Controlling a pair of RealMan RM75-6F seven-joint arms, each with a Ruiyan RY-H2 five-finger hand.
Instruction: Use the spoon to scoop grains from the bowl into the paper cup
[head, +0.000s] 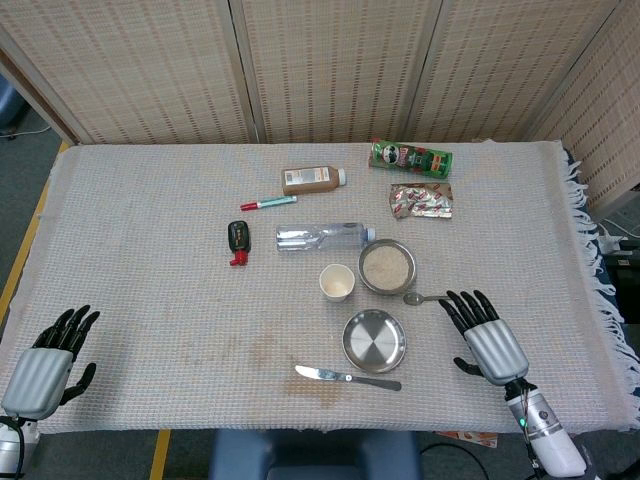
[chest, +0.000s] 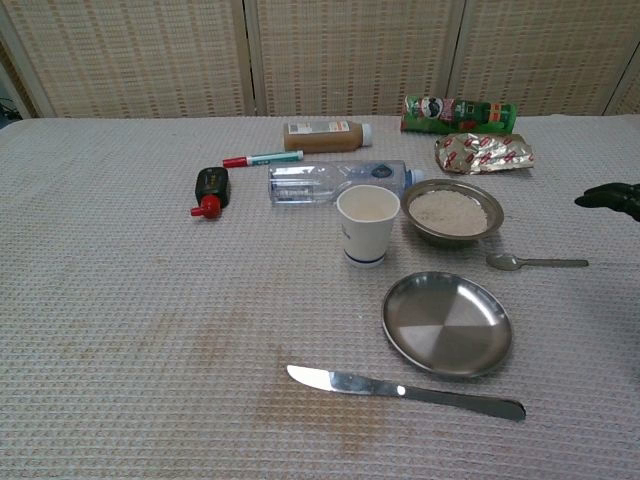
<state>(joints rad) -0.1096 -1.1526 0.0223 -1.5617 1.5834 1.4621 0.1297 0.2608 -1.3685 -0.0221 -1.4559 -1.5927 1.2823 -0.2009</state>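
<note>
A metal spoon (head: 424, 297) (chest: 534, 263) lies flat on the cloth, just right of the metal bowl (head: 388, 267) (chest: 452, 213) holding pale grains. The white paper cup (head: 337, 282) (chest: 367, 225) stands upright left of the bowl. My right hand (head: 483, 335) hovers near the table's right front with fingers spread, its fingertips close to the spoon's handle end and holding nothing; in the chest view only its dark fingertips (chest: 612, 197) show at the right edge. My left hand (head: 50, 360) hovers open at the front left corner, far from everything.
An empty steel plate (head: 374, 340) (chest: 447, 323) and a table knife (head: 346, 377) (chest: 405, 390) lie in front of the cup. Behind are a clear water bottle (head: 320, 237), a brown bottle (head: 312, 180), a marker (head: 267, 203), a black-red object (head: 238, 240), a green chip can (head: 410, 158) and a foil packet (head: 421, 200).
</note>
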